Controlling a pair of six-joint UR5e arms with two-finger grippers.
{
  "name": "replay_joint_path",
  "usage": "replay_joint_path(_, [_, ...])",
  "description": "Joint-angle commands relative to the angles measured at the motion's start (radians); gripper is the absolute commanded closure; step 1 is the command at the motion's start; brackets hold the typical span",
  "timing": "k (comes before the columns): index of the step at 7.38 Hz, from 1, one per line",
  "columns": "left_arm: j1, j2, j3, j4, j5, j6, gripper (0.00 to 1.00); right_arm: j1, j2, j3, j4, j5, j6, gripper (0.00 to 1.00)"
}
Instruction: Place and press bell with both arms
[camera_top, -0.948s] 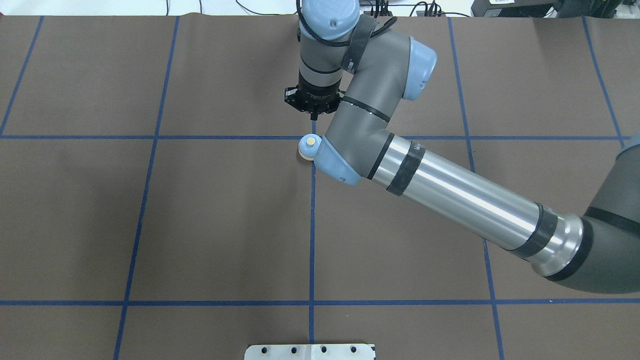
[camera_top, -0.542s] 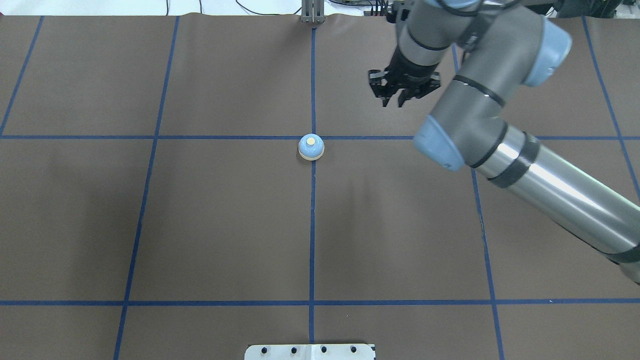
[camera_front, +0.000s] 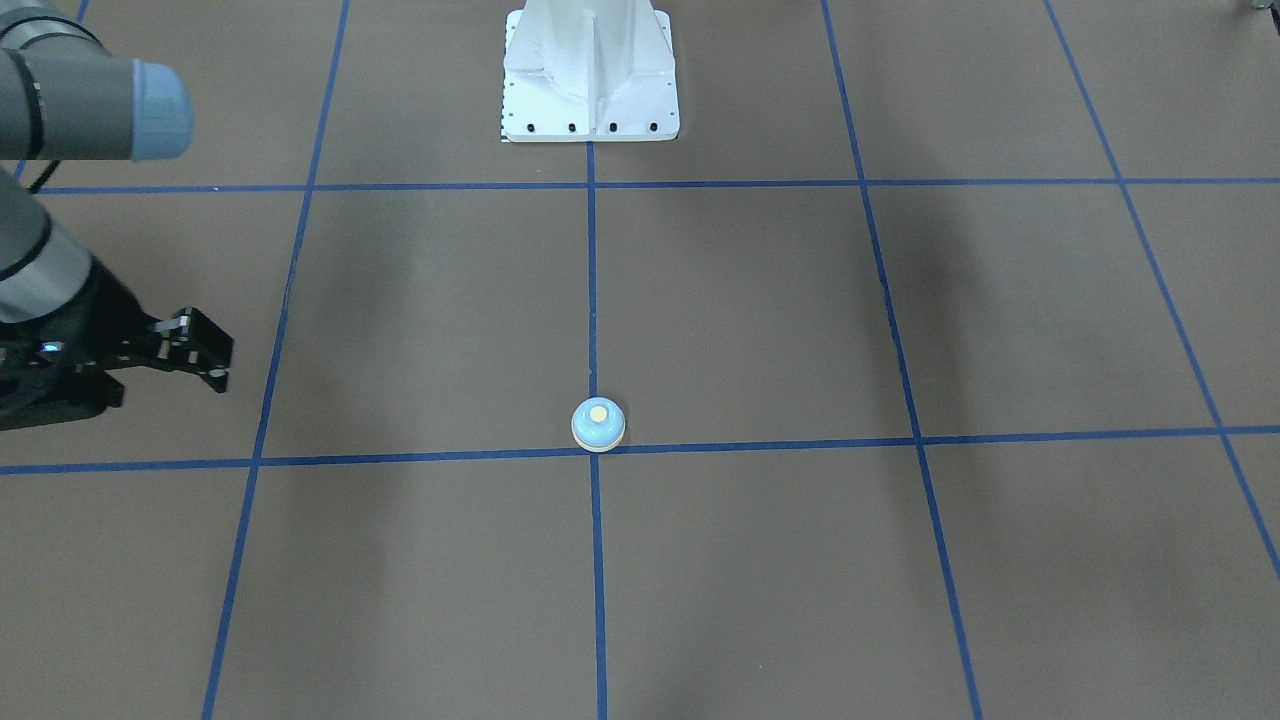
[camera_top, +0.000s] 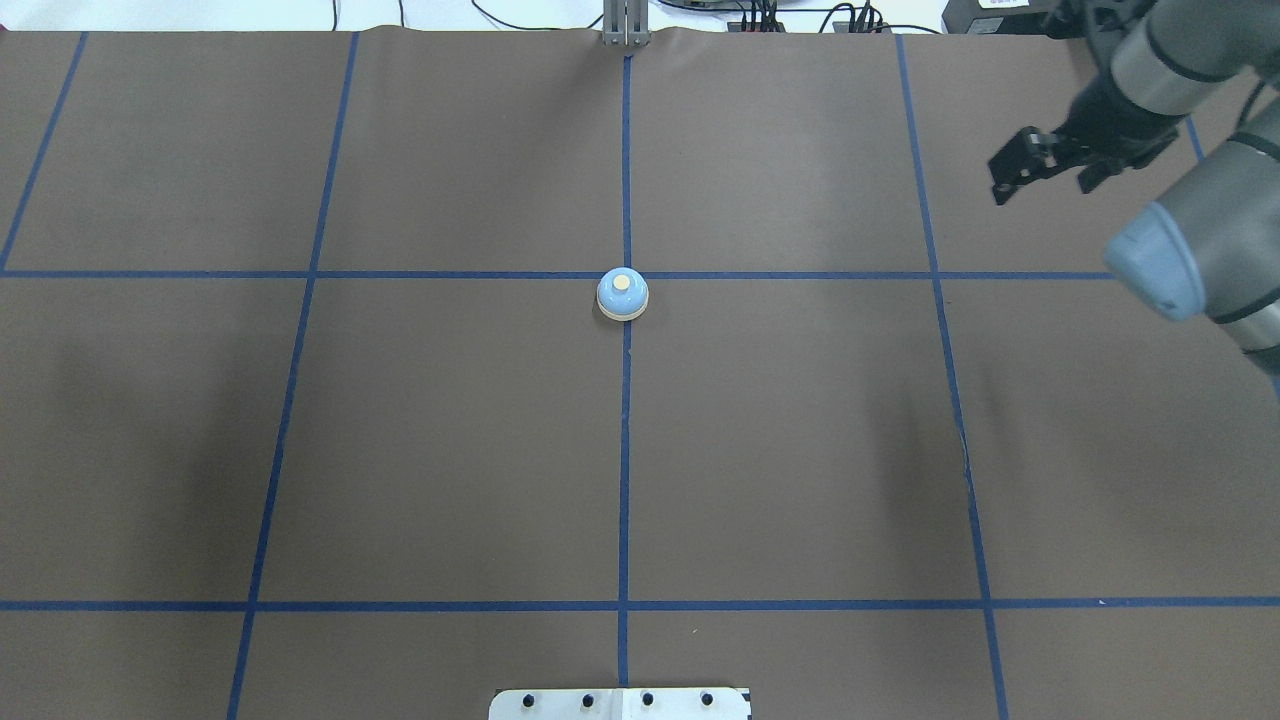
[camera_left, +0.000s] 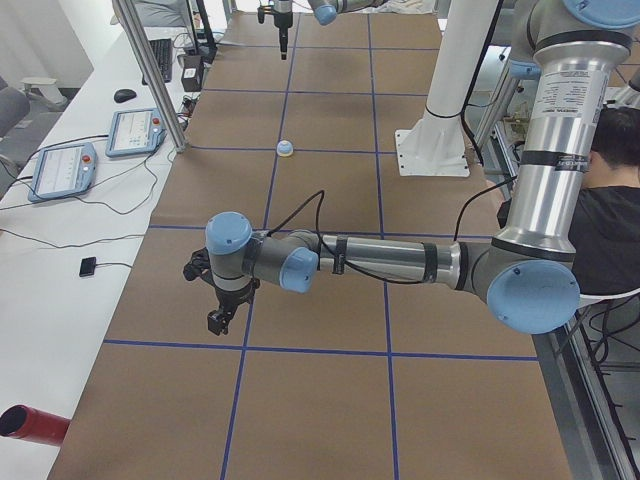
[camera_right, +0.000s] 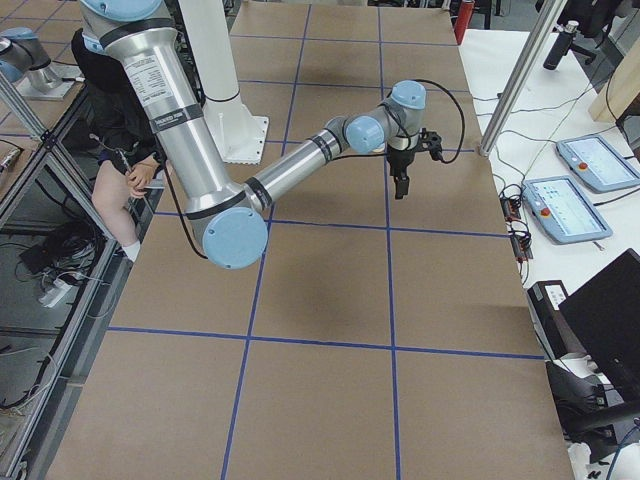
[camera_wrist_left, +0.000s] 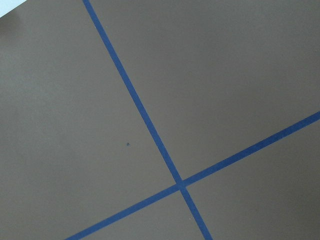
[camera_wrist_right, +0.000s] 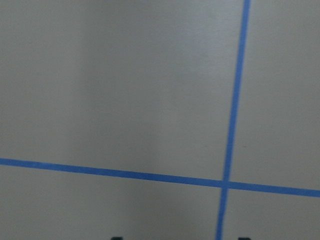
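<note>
The light-blue bell (camera_top: 622, 294) with its cream button stands alone at the middle crossing of the blue tape lines; it also shows in the front view (camera_front: 598, 424) and the left side view (camera_left: 285, 148). My right gripper (camera_top: 1040, 178) hangs open and empty over the far right of the mat, well away from the bell; it also shows in the front view (camera_front: 220, 362) and the right side view (camera_right: 402, 188). My left gripper (camera_left: 218, 318) shows only in the left side view, low over the mat far from the bell; it is open. Both wrist views show only mat and tape.
The white pedestal base (camera_front: 590, 90) stands at the robot's edge of the brown mat (camera_top: 450, 450). A metal post (camera_top: 625, 25) stands at the far edge. Teach pendants (camera_left: 62, 168) lie on the side bench. A person (camera_left: 612, 190) sits beside the robot.
My right arm has swung away from above the bell toward the far right of the mat, uncovering it. The bell has stayed in place.
</note>
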Motion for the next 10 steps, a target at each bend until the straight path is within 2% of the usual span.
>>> replay_joint_path(1, [-0.017,0.025,-0.005,0.000,-0.011,0.000,0.01,0.146,-0.179,0.007,0.000,0.050,-0.293,0.00])
replay_joint_path(2, [-0.037,0.039,-0.003,0.002,-0.011,0.000,0.00,0.221,-0.262,0.005,0.003,0.115,-0.396,0.00])
replay_joint_path(4, [-0.071,0.108,-0.075,0.023,-0.056,-0.002,0.00,0.321,-0.406,0.007,0.005,0.130,-0.576,0.00])
replay_joint_path(6, [-0.091,0.139,-0.199,0.202,-0.054,-0.002,0.00,0.343,-0.468,0.002,0.006,0.127,-0.579,0.00])
replay_joint_path(10, [-0.090,0.142,-0.187,0.218,-0.046,-0.005,0.00,0.349,-0.486,0.014,0.005,0.130,-0.572,0.00])
